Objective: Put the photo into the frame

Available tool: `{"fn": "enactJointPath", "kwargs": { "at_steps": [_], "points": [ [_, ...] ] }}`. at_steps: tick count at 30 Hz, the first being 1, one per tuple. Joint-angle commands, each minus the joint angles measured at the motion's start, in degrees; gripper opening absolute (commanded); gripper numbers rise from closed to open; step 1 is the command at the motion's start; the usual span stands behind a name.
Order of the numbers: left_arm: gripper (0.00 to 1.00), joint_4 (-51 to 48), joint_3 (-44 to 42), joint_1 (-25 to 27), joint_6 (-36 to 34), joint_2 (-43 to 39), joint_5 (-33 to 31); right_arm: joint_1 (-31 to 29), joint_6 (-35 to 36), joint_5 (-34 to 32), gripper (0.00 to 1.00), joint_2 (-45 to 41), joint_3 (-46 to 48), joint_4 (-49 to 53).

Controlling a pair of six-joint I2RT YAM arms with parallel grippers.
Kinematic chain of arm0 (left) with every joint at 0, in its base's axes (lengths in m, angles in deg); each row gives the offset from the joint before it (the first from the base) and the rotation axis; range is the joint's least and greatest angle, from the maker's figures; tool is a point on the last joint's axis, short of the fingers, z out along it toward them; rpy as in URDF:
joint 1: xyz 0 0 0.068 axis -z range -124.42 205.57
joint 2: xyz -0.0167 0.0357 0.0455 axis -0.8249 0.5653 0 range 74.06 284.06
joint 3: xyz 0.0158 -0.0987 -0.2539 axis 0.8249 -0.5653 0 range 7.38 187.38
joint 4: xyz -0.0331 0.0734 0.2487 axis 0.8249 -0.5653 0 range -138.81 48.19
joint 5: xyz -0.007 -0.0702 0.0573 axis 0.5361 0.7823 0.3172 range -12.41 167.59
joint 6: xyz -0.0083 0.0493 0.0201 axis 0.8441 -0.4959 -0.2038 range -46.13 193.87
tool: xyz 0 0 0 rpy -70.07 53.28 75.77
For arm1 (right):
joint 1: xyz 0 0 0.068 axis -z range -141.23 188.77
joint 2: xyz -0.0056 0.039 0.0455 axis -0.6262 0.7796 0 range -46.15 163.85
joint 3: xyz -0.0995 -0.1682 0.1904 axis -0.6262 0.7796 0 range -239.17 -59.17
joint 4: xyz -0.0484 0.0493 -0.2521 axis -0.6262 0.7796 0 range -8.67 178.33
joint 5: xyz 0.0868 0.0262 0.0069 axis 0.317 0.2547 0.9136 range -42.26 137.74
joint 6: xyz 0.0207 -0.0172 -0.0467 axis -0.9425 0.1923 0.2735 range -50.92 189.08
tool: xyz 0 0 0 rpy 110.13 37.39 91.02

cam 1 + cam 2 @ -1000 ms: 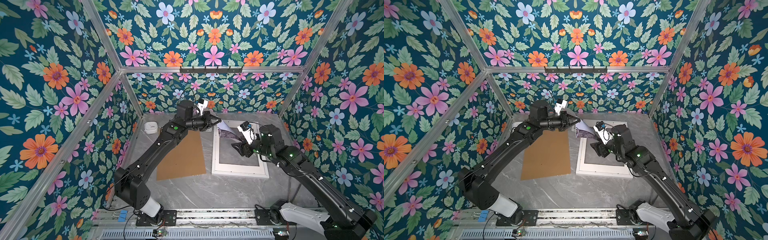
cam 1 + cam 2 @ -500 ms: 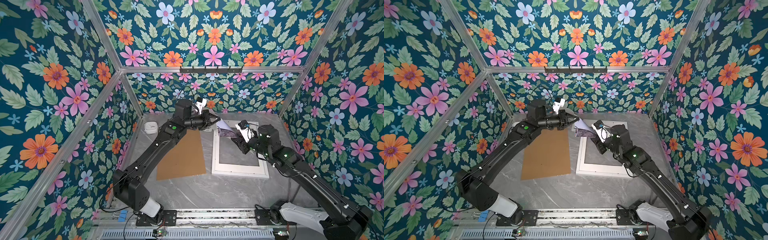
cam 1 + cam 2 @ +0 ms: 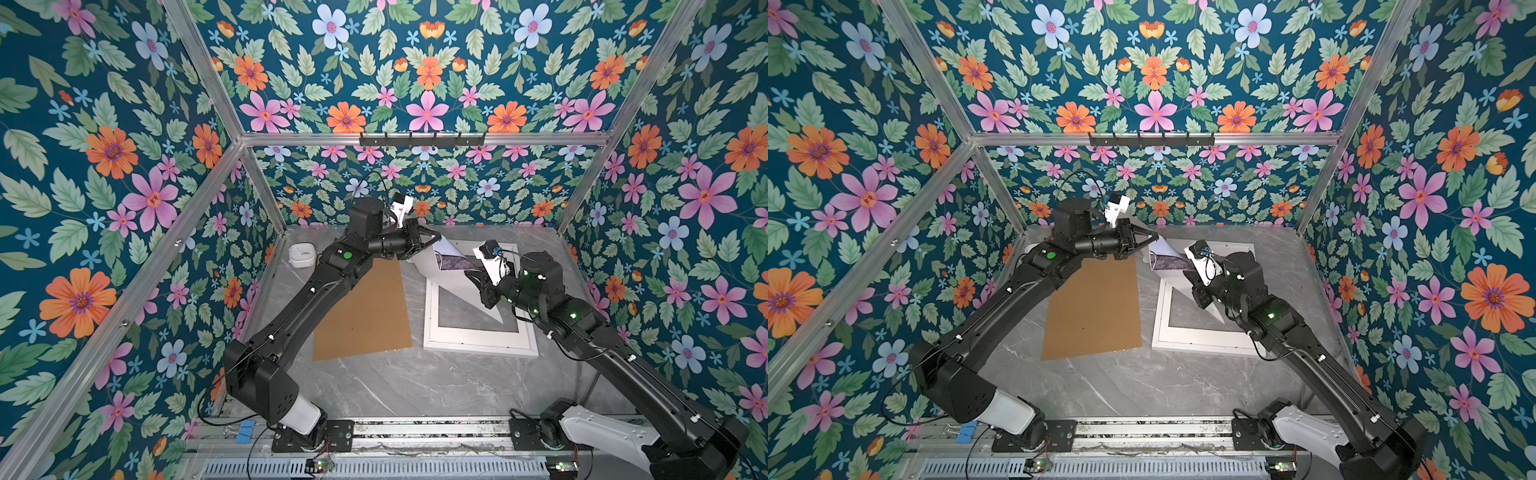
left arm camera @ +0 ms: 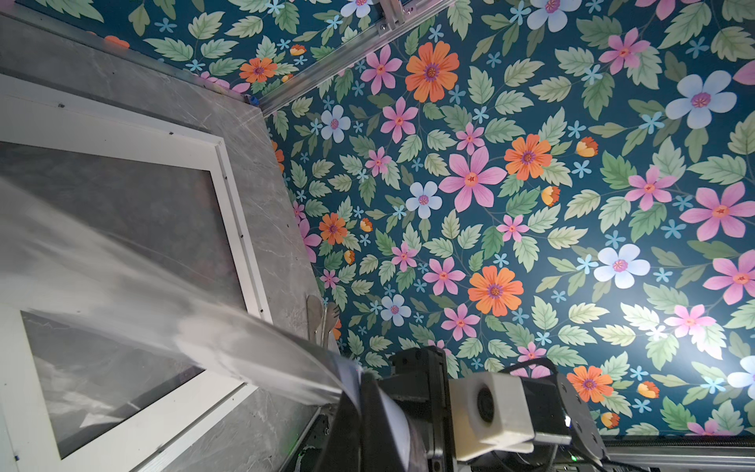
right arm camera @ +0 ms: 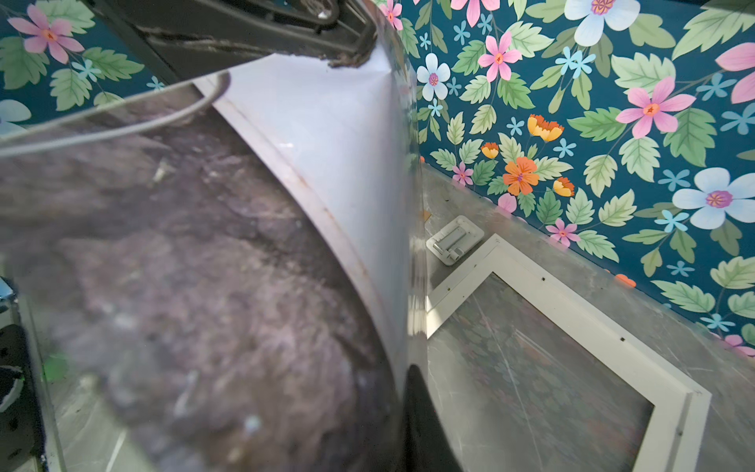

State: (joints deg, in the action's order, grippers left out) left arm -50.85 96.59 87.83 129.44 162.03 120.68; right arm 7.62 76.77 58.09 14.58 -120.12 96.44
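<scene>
Top views. The left gripper [image 3: 435, 240] is closed on the far corner of the photo [image 3: 451, 266], a thin glossy print with a lilac-grey picture face and a white back. The right gripper [image 3: 473, 276] is closed on the photo's near edge. The sheet hangs curled between them, clear of the table and above the far left corner of the frame [image 3: 478, 341]. The frame is large, white and rectangular, lies flat on the grey marble table [image 3: 415, 386] and has grey table showing through its opening. A plain brown backing board [image 3: 365, 311] lies just left of the frame. A small white square device [image 3: 302, 254] sits at the far left. Both top views agree: left gripper [image 3: 1155, 238], photo [image 3: 1166, 262], right gripper [image 3: 1190, 274], frame [image 3: 1200, 338].

Left wrist. The photo [image 4: 163, 310] sweeps across as a blurred curved band over the frame [image 4: 241, 229] and runs into the left gripper.

Right wrist. The picture face of the photo [image 5: 204, 265] fills the left half of the view. The left gripper [image 5: 349, 55] pinches its white margin. One dark finger [image 5: 421, 408] of the right gripper lies against the sheet's edge. The frame [image 5: 572, 302] and the white device [image 5: 455, 239] are beyond.
</scene>
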Motion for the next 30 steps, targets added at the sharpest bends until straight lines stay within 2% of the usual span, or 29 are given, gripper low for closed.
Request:
{"fn": "enactJointPath", "kwargs": {
  "at_steps": [1, 3, 6, 7, 9, 11, 14, 16, 18, 24, 27, 30],
  "points": [
    [0.00, 0.6, 0.5, -0.2, -0.8, 0.1, 0.2, 0.0, -1.1, 0.9, 0.04, 0.0, 0.0, -1.6],
    [0.00, 0.8, 0.7, -0.2, -0.7, 0.1, 0.1, 0.0, -1.2, 1.1, 0.00, 0.3, 0.0, -1.6],
    [0.00, 1.0, 0.8, -0.2, -0.6, 0.2, -0.3, 0.0, -1.8, 1.6, 0.00, 0.7, -0.2, -1.6],
    [0.05, 1.0, 0.9, -0.3, -0.8, 0.2, -0.5, 0.0, -1.9, 1.8, 0.00, 0.9, -0.2, -1.7],
    [0.18, 0.6, 1.0, -0.3, -1.2, 0.1, -1.2, 0.0, -2.8, 1.7, 0.00, 1.1, -0.1, -2.3],
    [0.37, -0.7, 0.9, -0.3, -2.3, -0.1, -2.6, 0.0, -4.5, 0.6, 0.00, 1.4, 0.0, -3.3],
    [0.61, -4.3, 1.0, -0.6, -5.3, -1.2, -6.0, 0.0, -7.9, -1.7, 0.00, 2.4, -0.3, -3.6],
    [0.71, -7.3, 1.0, -1.2, -7.7, -2.0, -8.8, 0.0, -10.9, -3.5, 0.00, 3.7, -1.1, -3.0],
    [0.78, -10.4, 0.9, -2.2, -9.4, -2.7, -11.4, 0.1, -14.3, -4.7, 0.00, 5.4, -2.4, -1.4],
    [0.81, -14.0, -1.6, -4.9, -12.0, -5.3, -16.0, 0.1, -24.3, -7.2, 0.00, 9.9, -5.1, 0.7],
    [0.81, -13.2, -3.4, -5.2, -12.0, -6.0, -16.3, 1.2, -30.6, -8.9, 0.00, 10.9, -5.4, 0.7],
    [0.80, -11.4, -6.7, -5.2, -11.1, -6.1, -15.5, 4.2, -38.4, -7.0, 0.00, 11.7, -4.9, 0.6]
  ]
}}
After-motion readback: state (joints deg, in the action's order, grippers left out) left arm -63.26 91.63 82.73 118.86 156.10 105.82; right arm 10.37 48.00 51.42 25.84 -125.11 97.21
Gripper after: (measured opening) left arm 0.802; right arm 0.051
